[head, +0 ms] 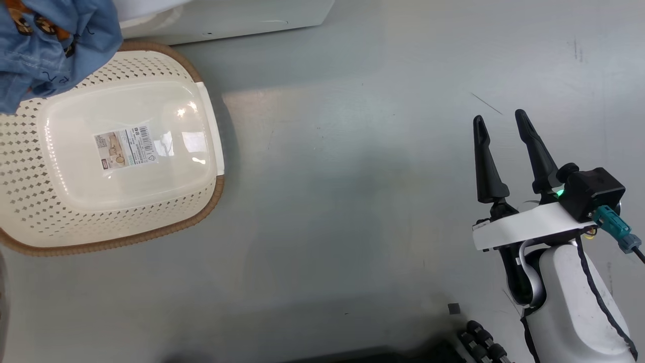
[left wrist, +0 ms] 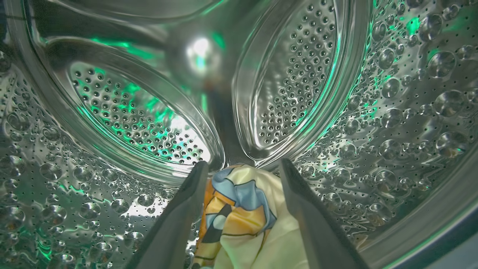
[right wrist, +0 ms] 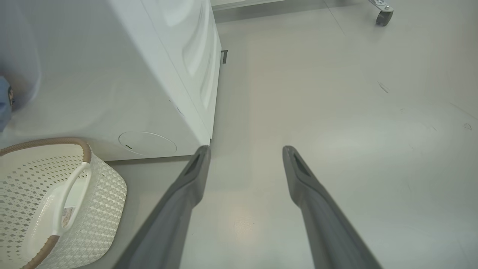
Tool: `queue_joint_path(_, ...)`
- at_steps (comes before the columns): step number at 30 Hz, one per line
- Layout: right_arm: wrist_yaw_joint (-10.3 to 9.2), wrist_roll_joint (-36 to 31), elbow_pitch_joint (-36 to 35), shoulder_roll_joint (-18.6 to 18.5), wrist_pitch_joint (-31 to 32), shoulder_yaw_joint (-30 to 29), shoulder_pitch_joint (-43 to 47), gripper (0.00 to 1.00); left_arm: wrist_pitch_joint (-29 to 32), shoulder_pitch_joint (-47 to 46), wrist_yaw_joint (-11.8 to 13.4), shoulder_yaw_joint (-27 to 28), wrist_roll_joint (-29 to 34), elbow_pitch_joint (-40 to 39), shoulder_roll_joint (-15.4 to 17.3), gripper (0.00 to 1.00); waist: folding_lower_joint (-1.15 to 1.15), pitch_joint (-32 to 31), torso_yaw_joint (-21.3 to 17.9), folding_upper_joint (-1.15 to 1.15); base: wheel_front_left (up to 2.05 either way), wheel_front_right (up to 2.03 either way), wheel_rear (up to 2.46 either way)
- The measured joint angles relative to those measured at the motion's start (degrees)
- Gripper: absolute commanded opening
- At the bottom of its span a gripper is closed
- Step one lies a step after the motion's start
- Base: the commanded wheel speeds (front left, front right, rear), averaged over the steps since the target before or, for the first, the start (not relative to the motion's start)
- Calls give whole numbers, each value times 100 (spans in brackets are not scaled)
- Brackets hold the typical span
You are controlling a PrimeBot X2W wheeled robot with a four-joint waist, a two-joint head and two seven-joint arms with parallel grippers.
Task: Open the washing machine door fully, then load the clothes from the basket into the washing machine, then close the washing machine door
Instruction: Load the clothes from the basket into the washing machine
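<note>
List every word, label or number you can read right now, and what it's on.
Nothing is readable.
Barcode sticker on the bottom of the cream-white perforated plastic basket: barcode and print, too small to read.
Light blue garment with orange prints: small dark marks, illegible.
Big white washing machine panel: no text.

smooth pale grey floor (head: 352,176), faintly scuffed, softly glossy under light, a caster wheel (right wrist: 384,16) standing on it.
</note>
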Motion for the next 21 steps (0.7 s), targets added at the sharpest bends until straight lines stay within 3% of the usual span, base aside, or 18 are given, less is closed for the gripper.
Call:
queue_joint_path(12,0,-29,-2,-33,-1,-66,4,100,-52,450,0,35,-34,-163,-100,100,0,-152,146,0,0,0,0)
queue_joint_path(21,0,-45,-12,-53,-1,-153,20,100,-59,949,1,172,-88,-790,-203,100,0,-206,257,0,0,0,0)
